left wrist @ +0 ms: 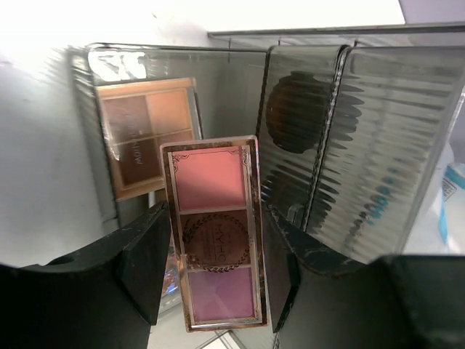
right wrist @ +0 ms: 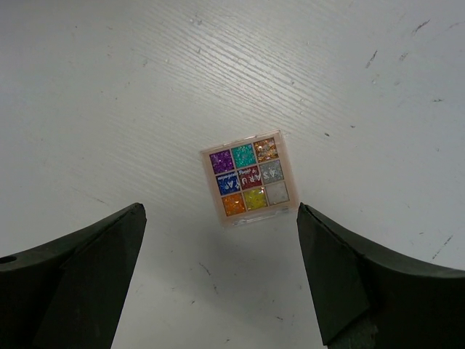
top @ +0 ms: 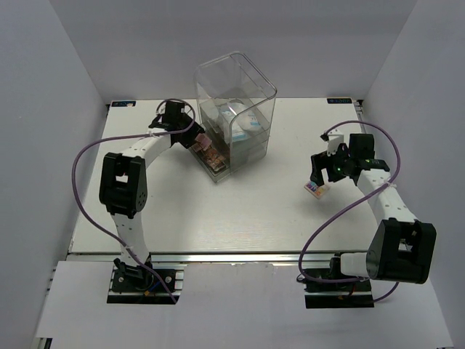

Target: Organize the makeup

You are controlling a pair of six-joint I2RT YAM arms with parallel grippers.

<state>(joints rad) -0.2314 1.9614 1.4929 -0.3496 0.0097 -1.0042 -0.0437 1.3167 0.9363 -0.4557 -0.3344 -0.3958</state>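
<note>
Hovering my right gripper (right wrist: 221, 206), fingers spread, over the multicolour palette (right wrist: 248, 178) lying flat on the table (right wrist: 109, 80), I judge it light, stiff and slick, best pinched across opposite edges, while my left gripper (left wrist: 214, 218) clamps the pink palette (left wrist: 211, 185) at the drawer box (left wrist: 370, 145).

The left arm (top: 131, 189) and the right arm (top: 389, 207) are white tubes linked by chunky black joint blocks. A thin purple cable (top: 75, 178) loops off each one, running from a black base plate (top: 142, 285) at the near edge of the table (top: 240, 218) up to the wrist. The fingers (right wrist: 80, 283) are smooth matte black wedges
</note>
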